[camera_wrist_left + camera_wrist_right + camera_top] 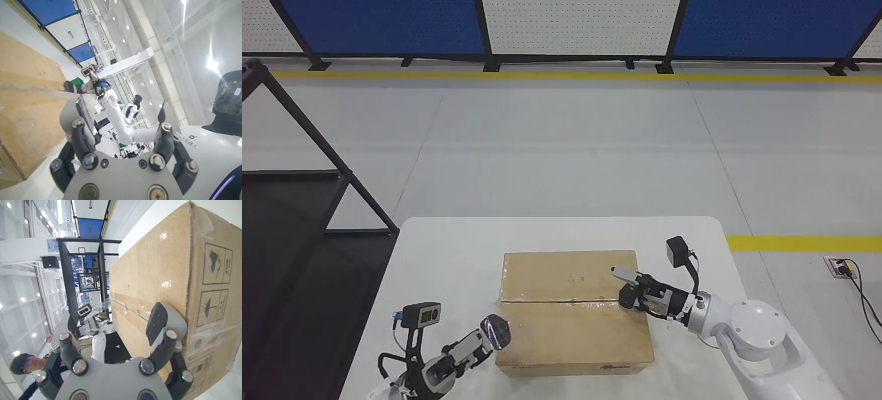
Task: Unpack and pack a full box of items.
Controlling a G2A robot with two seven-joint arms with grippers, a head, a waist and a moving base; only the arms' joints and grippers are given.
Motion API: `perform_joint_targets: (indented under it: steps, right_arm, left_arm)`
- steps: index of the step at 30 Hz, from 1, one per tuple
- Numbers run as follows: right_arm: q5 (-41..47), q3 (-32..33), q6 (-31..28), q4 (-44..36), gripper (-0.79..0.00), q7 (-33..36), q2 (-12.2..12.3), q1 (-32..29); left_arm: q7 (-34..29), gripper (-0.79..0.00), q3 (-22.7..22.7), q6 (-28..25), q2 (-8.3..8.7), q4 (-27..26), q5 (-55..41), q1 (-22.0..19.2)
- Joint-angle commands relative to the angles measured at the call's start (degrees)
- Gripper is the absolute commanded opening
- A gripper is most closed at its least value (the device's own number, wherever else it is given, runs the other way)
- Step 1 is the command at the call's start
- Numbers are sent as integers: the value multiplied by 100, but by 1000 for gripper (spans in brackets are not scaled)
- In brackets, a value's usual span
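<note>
Well, box (572,312) is shut w/ tape (567,298) running long-ways. R gripper (625,283) sits right at the tape's end, L gripper (487,335) by a corner. Both wide open.

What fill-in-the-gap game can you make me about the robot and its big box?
The brown box stands on a white ____.
The left pincer and the right pincer are both wide ____.
The box is made of ____.
Missing words: table; open; cardboard.
</note>
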Motion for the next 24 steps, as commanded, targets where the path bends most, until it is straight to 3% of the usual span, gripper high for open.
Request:
perform_joint_targets:
  steps: [1,7,15,24]
  right_arm:
    - [0,0,0,0,0,0,0,0]
    - [0,0,0,0,0,0,0,0]
    - [0,0,0,0,0,0,0,0]
    - [0,0,0,0,0,0,0,0]
  left_arm:
    - [40,-388,2,-1,-2,-19,-31,3]
    - [107,-394,32,-10,-3,-118,25,65]
    - [219,-332,42,-5,-6,-131,16,85]
    - [305,-345,56,-42,-12,-97,-103,63]
